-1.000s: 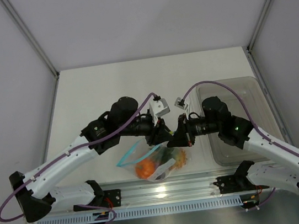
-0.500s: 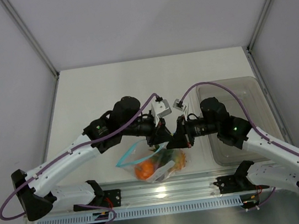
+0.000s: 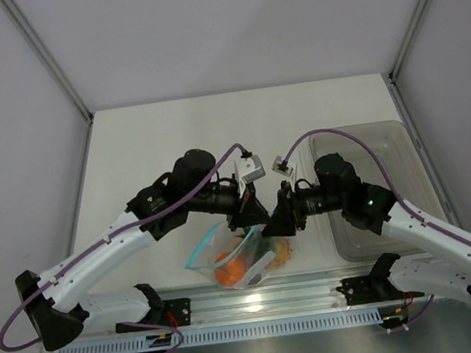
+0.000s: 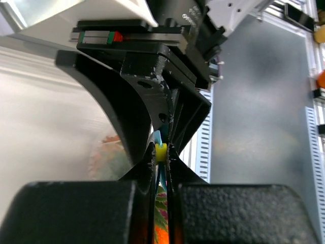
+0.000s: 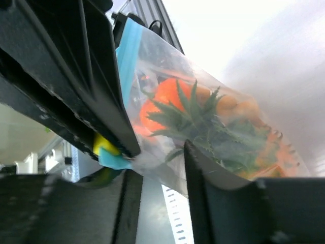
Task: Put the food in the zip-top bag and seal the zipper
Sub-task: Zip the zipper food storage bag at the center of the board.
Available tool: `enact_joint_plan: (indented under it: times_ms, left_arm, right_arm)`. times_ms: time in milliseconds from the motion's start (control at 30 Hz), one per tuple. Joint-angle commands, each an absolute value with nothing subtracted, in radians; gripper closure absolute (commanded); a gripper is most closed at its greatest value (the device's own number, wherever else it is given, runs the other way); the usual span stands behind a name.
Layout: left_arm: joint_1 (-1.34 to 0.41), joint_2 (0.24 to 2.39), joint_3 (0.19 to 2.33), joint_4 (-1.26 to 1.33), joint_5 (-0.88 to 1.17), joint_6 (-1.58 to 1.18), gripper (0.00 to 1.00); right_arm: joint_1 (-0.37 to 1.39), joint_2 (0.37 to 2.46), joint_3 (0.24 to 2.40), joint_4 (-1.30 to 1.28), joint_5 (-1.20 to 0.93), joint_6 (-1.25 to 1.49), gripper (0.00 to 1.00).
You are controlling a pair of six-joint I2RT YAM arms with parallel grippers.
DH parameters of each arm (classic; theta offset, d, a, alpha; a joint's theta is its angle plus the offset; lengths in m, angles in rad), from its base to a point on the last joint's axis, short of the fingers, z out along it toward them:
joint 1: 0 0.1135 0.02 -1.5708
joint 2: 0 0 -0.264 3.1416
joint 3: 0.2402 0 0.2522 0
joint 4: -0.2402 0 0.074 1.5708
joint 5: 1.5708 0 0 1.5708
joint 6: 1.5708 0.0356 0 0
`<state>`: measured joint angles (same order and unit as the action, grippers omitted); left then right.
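The zip-top bag (image 3: pixel 249 262) hangs lifted between my two grippers, with the food (image 3: pixel 226 268) inside: orange pieces and a pineapple with a green crown (image 5: pixel 203 119). The teal zipper (image 3: pixel 202 250) runs along its upper left edge. My left gripper (image 3: pixel 254 218) is shut on the yellow slider (image 4: pixel 161 151) of the zipper, as the left wrist view (image 4: pixel 161 157) shows. My right gripper (image 3: pixel 273 222) faces it closely. In the right wrist view (image 5: pixel 157 175) its jaws stand apart, with the bag's clear corner lying between them.
A grey translucent bin (image 3: pixel 379 200) stands at the right, beside the right arm. An aluminium rail (image 3: pixel 260 291) runs along the table's near edge, just below the hanging bag.
The bag hangs in about the same place and its teal mouth edge has bowed out into a wider loop. The left gripper has shifted slightly left; the right gripper has barely moved.
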<state>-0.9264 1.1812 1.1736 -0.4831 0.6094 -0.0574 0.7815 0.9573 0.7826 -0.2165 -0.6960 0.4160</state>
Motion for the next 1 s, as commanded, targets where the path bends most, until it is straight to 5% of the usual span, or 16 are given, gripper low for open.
enact_joint_plan:
  times_ms: [0,267,533,667,733,967]
  left_arm:
    - [-0.905,1.144,1.181,-0.446,0.707,-0.067,0.99]
    - [-0.879,1.154,1.180,-0.463,0.772,-0.069,0.99]
    - [-0.871,1.172,1.186,-0.443,0.778,-0.098,0.99]
    - [-0.871,1.173,1.186,-0.437,0.782,-0.106,0.99]
    - [-0.870,1.175,1.183,-0.443,0.775,-0.104,0.99]
    - [-0.859,1.166,1.167,-0.457,0.744,-0.104,0.99]
  right_arm:
    - [0.787,0.965,0.807,-0.218,-0.767,0.325,0.59]
    - [0.787,0.924,0.807,-0.156,-0.887,0.281,0.60]
    - [0.790,0.939,0.807,-0.069,-0.957,0.304,0.84]
    - [0.802,0.960,0.804,-0.026,-0.959,0.318,0.87]
    - [0.810,0.971,0.808,-0.020,-0.950,0.321,1.00]
    - [0.822,0.919,0.772,-0.012,-0.801,0.353,1.00]
